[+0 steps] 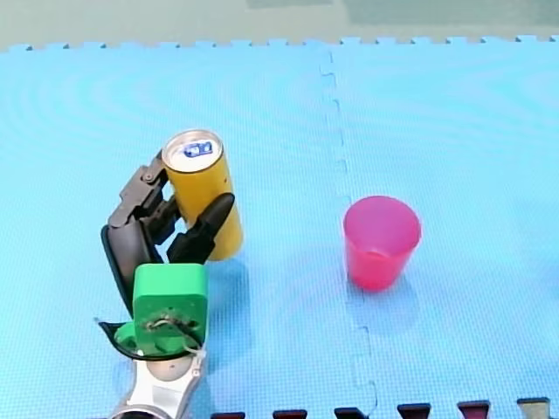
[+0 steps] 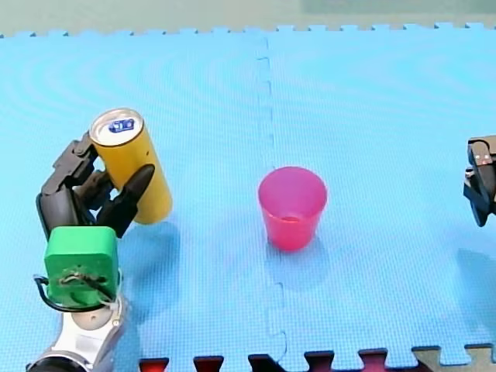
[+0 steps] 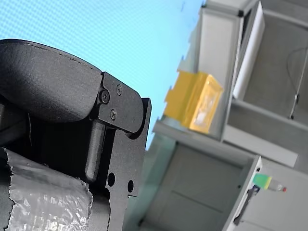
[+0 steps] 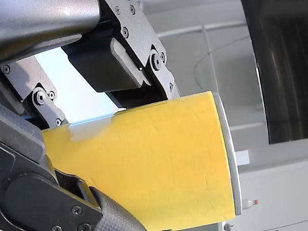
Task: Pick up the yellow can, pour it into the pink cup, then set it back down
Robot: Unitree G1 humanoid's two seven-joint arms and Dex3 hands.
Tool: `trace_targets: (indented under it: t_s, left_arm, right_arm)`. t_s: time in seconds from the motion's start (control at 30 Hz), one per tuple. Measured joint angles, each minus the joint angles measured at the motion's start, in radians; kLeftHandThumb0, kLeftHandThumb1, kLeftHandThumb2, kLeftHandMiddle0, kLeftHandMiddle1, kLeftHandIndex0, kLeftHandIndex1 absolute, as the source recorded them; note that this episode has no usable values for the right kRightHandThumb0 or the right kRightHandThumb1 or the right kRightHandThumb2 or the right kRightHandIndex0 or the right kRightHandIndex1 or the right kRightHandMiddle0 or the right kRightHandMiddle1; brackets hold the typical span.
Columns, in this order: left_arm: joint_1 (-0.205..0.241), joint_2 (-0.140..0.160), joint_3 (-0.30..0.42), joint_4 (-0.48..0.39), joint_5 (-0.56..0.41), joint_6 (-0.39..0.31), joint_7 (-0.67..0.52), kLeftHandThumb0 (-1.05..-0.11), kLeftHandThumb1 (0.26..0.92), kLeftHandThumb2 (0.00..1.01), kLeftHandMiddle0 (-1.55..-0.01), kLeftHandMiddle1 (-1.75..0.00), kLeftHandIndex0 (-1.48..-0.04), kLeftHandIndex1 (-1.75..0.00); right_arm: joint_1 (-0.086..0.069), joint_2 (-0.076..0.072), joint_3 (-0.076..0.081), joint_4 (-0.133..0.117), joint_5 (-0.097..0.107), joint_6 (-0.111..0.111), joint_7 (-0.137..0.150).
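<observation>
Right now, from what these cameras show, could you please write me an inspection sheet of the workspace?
Surface: blue foam mat, seams visible.
Job's things: yellow can, top facing up; pink cup upright, standing apart to the can's right.
Clutter: nothing seen.
Hands: left hand closed around the can; right hand at the mat's right edge.
Cables: black wire on the green block at the left wrist.
Surroundings: grey cabinets and a yellow box beyond the mat.
</observation>
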Motion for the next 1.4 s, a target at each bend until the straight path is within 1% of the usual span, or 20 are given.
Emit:
trace_targets:
  t_s: [0.37,0.5,0.67,0.8,0.87,0.97,1.2,1.4]
  left_arm:
    - [-0.003,-0.008,-0.011,0.028,0.022,0.026,0.001,-0.349,0.844,0.00,-1.28,-0.01,-1.16,0.00]
    - [-0.004,-0.021,-0.004,0.033,0.011,0.036,-0.014,-0.347,0.841,0.00,-1.28,-0.01,-1.17,0.00]
    - [-0.007,-0.044,0.018,0.041,-0.024,0.042,-0.062,-0.343,0.841,0.00,-1.28,0.00,-1.17,0.00]
    - [-0.009,-0.052,0.020,0.043,-0.023,0.043,-0.061,-0.339,0.842,0.00,-1.28,0.00,-1.17,0.00]
    - [-0.010,-0.053,0.019,0.043,-0.019,0.043,-0.056,-0.338,0.842,0.00,-1.28,0.00,-1.17,0.00]
    - [-0.011,-0.055,0.018,0.043,-0.013,0.045,-0.051,-0.335,0.841,0.00,-1.28,0.00,-1.17,0.00]
    - [-0.011,-0.058,0.020,0.043,-0.012,0.048,-0.053,-0.331,0.841,0.00,-1.28,0.00,-1.16,0.00]
    - [-0.011,-0.067,0.029,0.043,-0.030,0.058,-0.077,-0.327,0.842,0.00,-1.27,0.00,-1.16,0.00]
  right_arm:
    - [0.000,-0.008,-0.007,0.000,0.002,0.000,0.012]
    - [0.000,-0.010,-0.011,0.001,0.004,0.000,0.014]
    - [0.000,-0.016,-0.019,0.001,0.012,0.000,0.027]
    - [0.000,-0.019,-0.026,0.001,0.018,0.000,0.040]
    - [0.000,-0.021,-0.030,0.001,0.023,0.001,0.052]
    - [0.000,-0.023,-0.036,0.001,0.033,0.005,0.066]
    - [-0.001,-0.027,-0.043,0.001,0.039,0.006,0.072]
    - [-0.001,-0.031,-0.047,-0.001,0.043,0.006,0.077]
